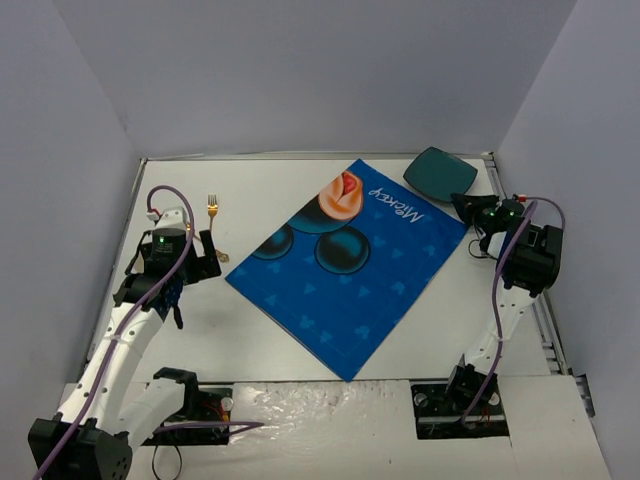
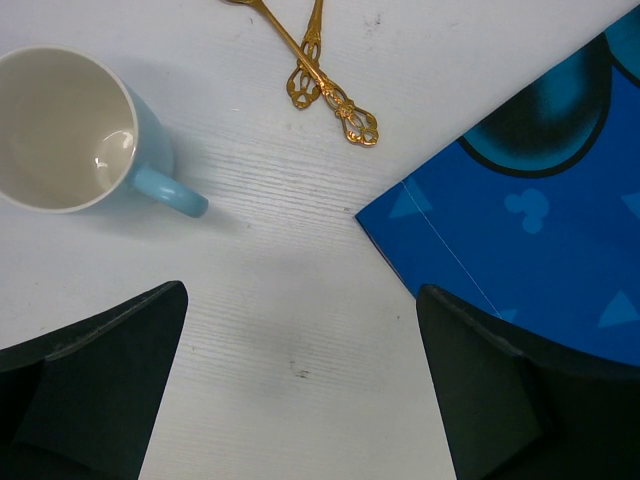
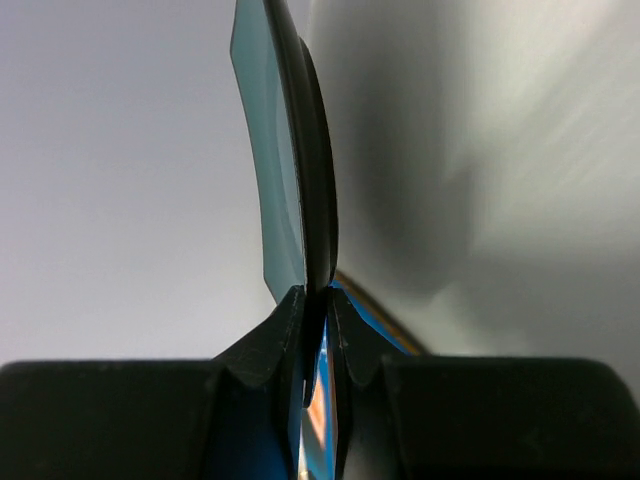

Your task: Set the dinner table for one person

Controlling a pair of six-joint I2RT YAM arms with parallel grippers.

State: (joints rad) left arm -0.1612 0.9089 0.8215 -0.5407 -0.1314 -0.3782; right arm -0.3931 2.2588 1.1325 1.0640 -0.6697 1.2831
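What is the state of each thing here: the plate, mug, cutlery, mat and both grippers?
Right gripper: shut on the rim of the plate.
Left gripper: open, empty.
Plate: held by its rim.
Mug: upright, empty.
Gold cutlery: two pieces lying flat, handles crossed.
Mat: spread flat, at an angle to the table.

The table (image 2: 300,300) is matt with fine grain, mug (image 2: 60,130) and plate (image 1: 438,173) are glossy glazed, cutlery (image 2: 350,120) is shiny metal.
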